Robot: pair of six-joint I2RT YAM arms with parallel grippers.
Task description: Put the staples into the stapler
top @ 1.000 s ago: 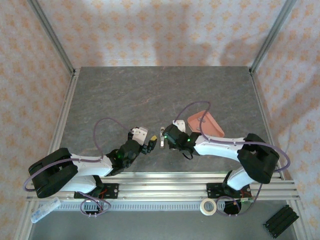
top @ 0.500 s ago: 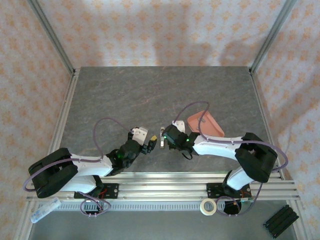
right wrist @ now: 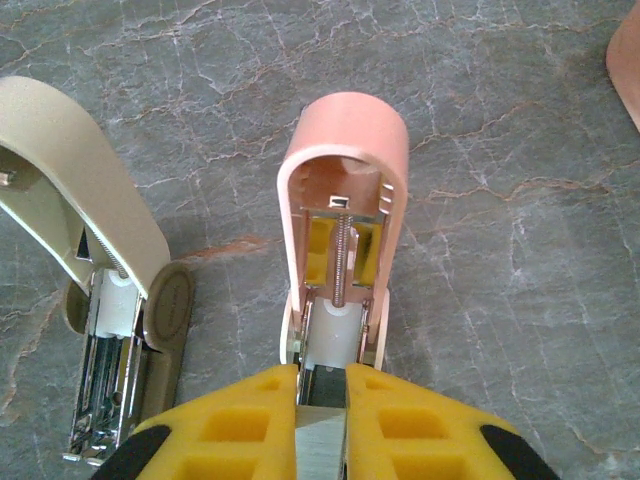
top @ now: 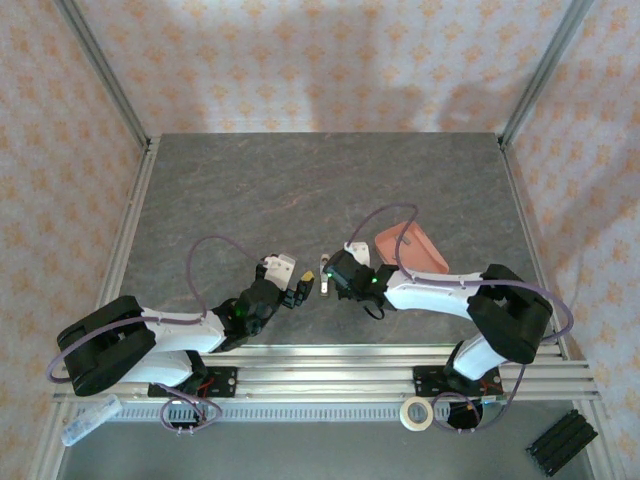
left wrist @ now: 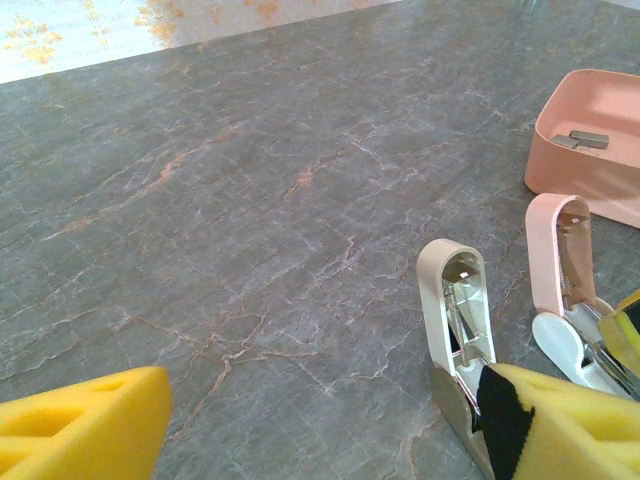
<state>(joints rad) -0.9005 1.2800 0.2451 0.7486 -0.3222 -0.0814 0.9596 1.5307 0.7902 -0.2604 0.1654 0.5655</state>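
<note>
Plainly pink stapler [right wrist: 345, 130] open w/ spring [right wrist: 343, 250] exposed.

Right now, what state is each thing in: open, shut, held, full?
pink stapler, lid flipped open.
beige stapler, lid flipped open.
right hand, shut on the staple strip, at the pink stapler.
staple strip, gripped.
left hand, open, beside the beige stapler.
tray, holding two loose staples.
</note>
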